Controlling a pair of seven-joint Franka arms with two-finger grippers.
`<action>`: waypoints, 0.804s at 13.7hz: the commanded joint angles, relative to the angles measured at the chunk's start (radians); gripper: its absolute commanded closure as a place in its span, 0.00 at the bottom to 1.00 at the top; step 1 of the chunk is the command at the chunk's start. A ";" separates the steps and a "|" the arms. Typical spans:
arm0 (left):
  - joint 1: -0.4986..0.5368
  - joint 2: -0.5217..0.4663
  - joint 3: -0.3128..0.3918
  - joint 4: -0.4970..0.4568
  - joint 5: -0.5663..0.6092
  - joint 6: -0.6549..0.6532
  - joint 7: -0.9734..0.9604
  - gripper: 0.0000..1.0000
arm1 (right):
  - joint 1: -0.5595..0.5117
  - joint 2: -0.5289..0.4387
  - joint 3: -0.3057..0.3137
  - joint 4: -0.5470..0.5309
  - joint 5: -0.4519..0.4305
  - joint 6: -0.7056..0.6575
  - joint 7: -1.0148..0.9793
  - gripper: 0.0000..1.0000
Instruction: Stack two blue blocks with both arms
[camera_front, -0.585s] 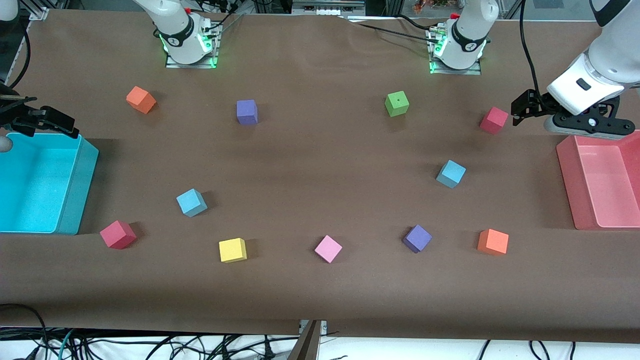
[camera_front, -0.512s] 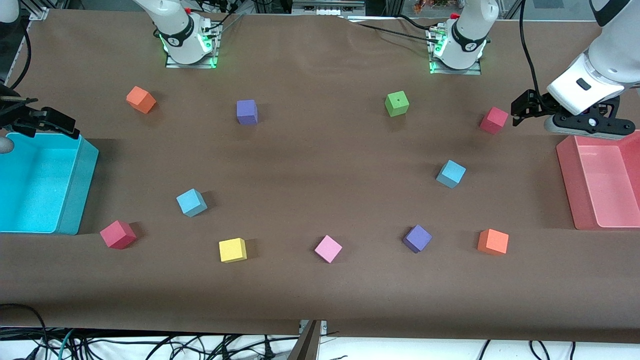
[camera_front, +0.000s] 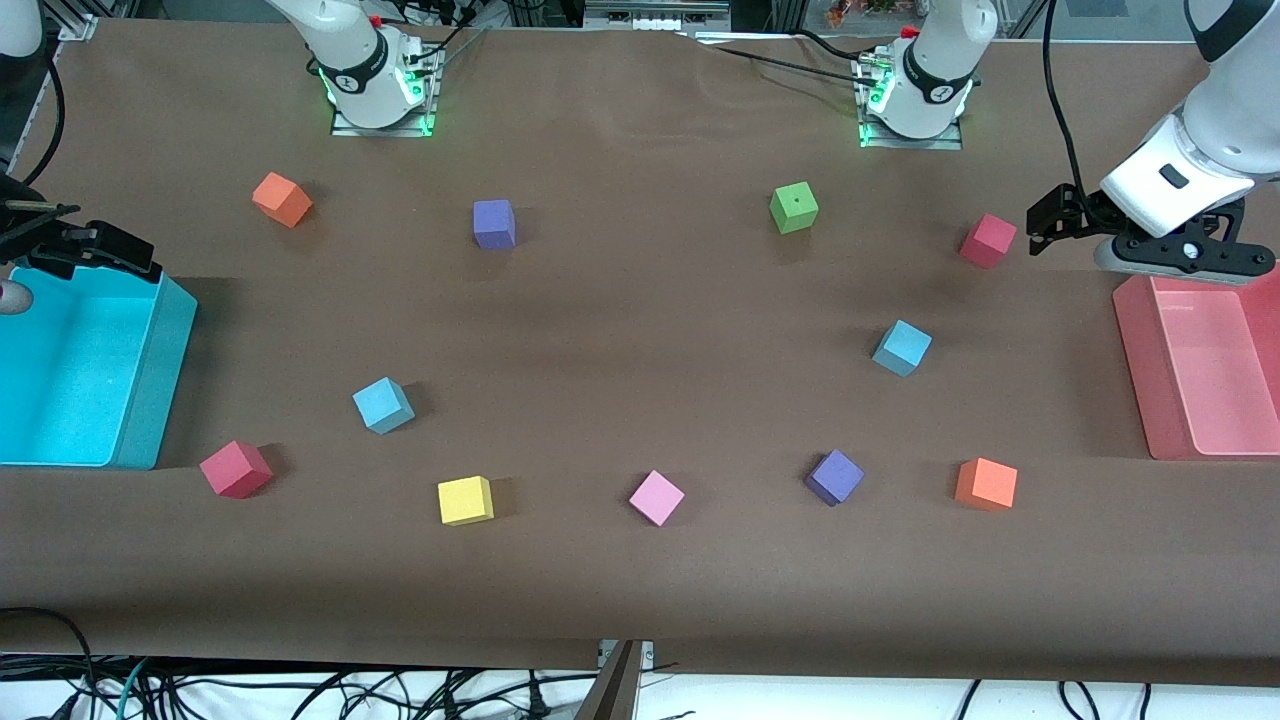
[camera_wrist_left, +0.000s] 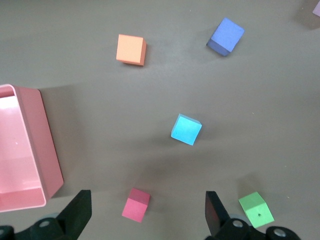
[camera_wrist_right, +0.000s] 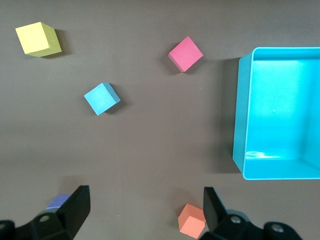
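Front view: the left claw (camera_front: 1040, 222) hangs over the counter (camera_front: 640, 300) by the pink bin (camera_front: 1200, 370); the right claw (camera_front: 110, 250) has edged back over the cyan bin (camera_front: 150, 370). Neither blue block has shifted.

Left wrist view: the fingers (camera_wrist_left: 80, 212) spread wide, empty; one blue block (camera_wrist_left: 186, 129) lies apart.

Right wrist view: the claw (camera_wrist_right: 145, 207) gapes, empty; the other blue block (camera_wrist_right: 102, 98) sits well clear.
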 joint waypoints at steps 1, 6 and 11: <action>0.015 -0.005 -0.004 0.000 -0.027 -0.024 0.002 0.00 | -0.014 0.010 0.012 0.030 -0.013 -0.026 -0.010 0.00; 0.009 -0.011 -0.004 -0.006 -0.053 -0.037 0.005 0.00 | -0.014 0.010 0.012 0.030 -0.010 -0.026 -0.010 0.00; -0.018 -0.011 -0.004 -0.003 -0.054 -0.037 0.003 0.00 | -0.018 0.010 0.009 0.028 -0.008 -0.027 -0.010 0.00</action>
